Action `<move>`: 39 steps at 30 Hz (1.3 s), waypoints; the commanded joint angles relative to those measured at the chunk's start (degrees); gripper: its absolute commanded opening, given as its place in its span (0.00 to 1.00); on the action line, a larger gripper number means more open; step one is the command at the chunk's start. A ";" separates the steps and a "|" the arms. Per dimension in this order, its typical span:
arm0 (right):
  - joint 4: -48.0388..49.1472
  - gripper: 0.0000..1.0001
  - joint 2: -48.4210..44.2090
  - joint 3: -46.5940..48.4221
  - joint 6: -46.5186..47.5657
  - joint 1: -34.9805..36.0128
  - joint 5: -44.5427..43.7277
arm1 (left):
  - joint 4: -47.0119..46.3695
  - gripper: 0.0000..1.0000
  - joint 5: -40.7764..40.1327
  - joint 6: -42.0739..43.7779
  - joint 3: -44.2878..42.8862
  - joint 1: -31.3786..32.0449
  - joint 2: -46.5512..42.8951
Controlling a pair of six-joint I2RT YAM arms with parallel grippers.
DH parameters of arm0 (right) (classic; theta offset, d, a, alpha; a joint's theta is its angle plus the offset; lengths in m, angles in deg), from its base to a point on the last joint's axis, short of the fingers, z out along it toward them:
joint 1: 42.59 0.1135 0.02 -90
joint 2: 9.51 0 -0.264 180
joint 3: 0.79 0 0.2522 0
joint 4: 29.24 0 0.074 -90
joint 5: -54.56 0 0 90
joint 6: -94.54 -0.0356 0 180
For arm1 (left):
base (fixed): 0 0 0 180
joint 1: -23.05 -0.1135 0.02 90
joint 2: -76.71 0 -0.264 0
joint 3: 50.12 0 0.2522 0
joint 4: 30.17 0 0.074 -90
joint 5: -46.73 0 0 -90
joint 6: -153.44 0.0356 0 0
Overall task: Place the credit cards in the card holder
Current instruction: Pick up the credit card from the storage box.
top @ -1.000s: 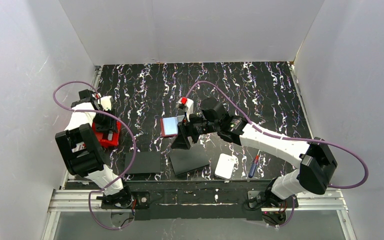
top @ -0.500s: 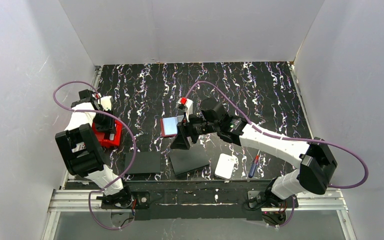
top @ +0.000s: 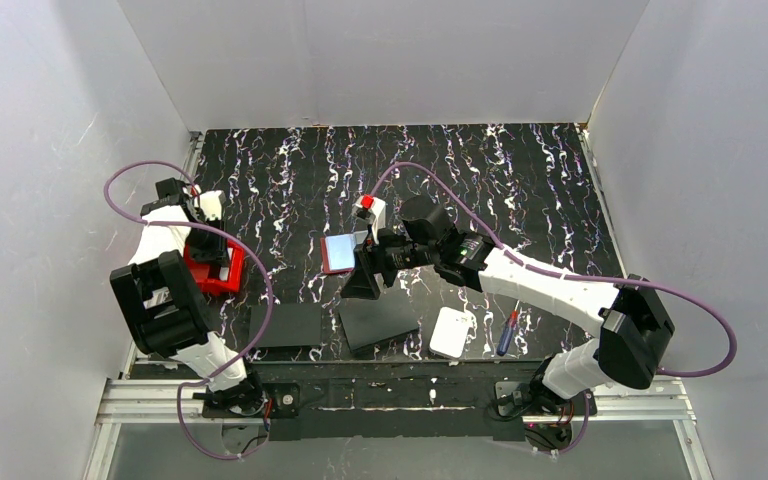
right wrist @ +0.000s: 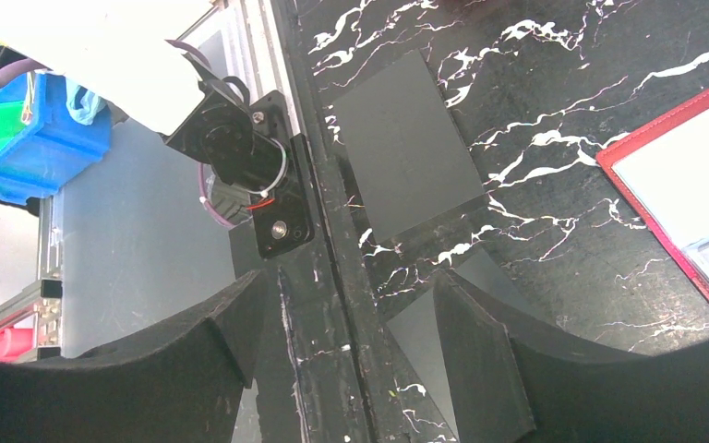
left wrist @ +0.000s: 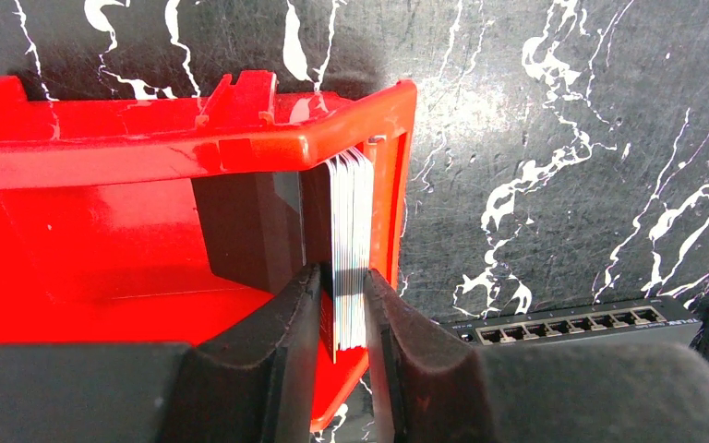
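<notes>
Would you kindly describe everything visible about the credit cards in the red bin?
The credit cards form a thin stack of pale-edged, stiff-looking cards standing on edge, upright, inside the red bin against one side wall. Their edges show, whitish-grey, and so does the dark face of the outermost card. The left gripper has one finger on each face of the stack, pinching its near end.

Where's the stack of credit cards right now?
In the left wrist view the credit cards stand on edge inside the red bin, against its side wall, between the fingers of the left hand; the top view puts that bin far left.
</notes>
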 commanded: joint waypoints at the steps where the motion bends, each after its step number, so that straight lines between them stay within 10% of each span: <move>1: 2.93 0.74 -0.48 0.19 0.36 0.47 0.53 | 1.98 0.19 0.95 0.56 -0.80 -0.28 -1.94; 16: 3.01 0.73 -0.18 0.19 0.43 0.75 0.73 | 1.73 0.03 0.04 1.02 -0.73 -0.41 -3.10; 39: 2.93 0.73 -0.41 0.24 0.69 1.01 0.65 | 1.02 0.08 -0.65 0.55 0.61 -0.37 -2.89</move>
